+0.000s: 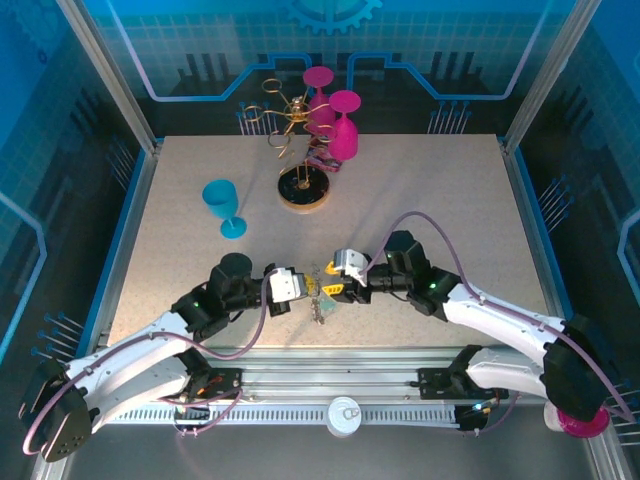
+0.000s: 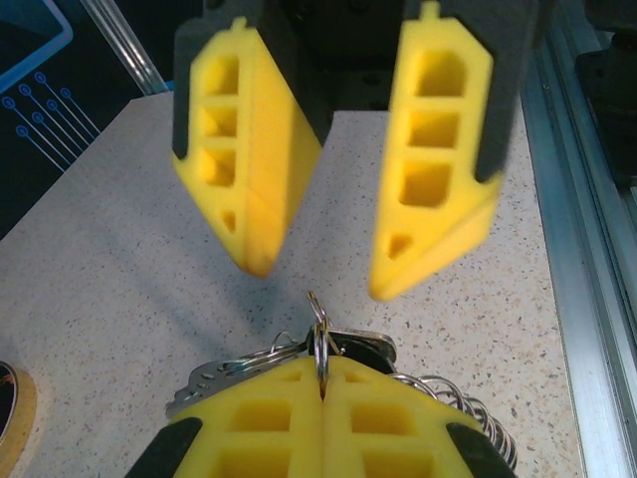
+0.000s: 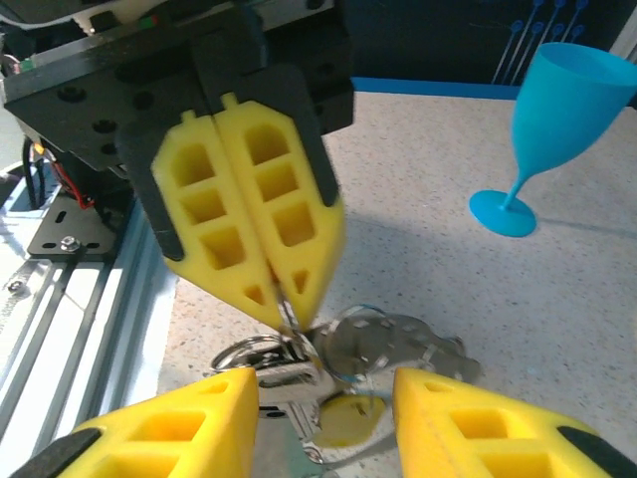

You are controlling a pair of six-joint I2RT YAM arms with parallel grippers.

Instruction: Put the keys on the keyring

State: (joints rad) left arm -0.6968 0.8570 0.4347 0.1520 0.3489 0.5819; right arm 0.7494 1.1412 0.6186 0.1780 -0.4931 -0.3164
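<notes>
The left tool [image 2: 321,370], a pair of yellow plastic fingers, is closed edge-on around a thin silvery metal keyring [image 2: 320,339], holding it upright. Directly facing it, the right tool [image 3: 320,390] has its matching yellow fingers spread apart, gripping nothing. The two tips are close together at the near middle of the scene.

Around everything stands a blue-lit enclosure of translucent panels [image 1: 420,50] printed with circuit lines and a gear shape, framed by aluminium posts. Inside lies a speckled beige surface [image 1: 430,220], edged at the near side by a grooved metal rail [image 1: 400,415].

At the far middle, a gold wire rack on a round wooden disc [image 1: 303,190] carries two magenta plastic goblets [image 1: 343,135] hanging upside down. To its left a turquoise plastic goblet [image 1: 225,207] stands upright, well apart from the arms.

A bunch of small silver metal keys [image 3: 398,344] hangs from the ring between and just below the two tools, with a small round yellow piece [image 3: 343,423] among them.
</notes>
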